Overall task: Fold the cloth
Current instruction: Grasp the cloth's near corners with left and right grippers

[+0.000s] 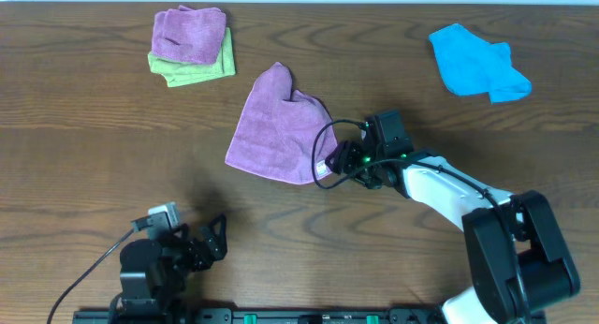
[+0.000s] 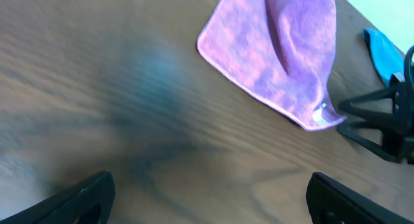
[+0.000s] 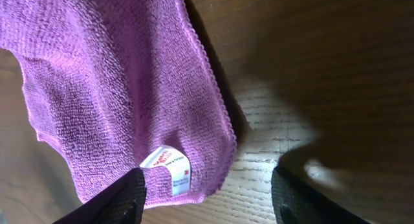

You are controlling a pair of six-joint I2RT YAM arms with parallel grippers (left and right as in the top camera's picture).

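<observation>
Cloth (image 1: 279, 125) lay mid-worktop (image 1: 94, 155), loosely doubled into a lopsided wedge with its edges not aligned, so no clean fold yet. Right gripper (image 3: 210, 201) sat at the corner by the white tag (image 3: 169, 169), jaws spread wide either side of it and gripping nothing; one finger overlapped the hem, contact unclear. Left gripper (image 2: 210, 201) was well apart from the cloth, jaws wide, empty. My read: early stage. Corner grasp, fold-over and squaring were all left to do.
</observation>
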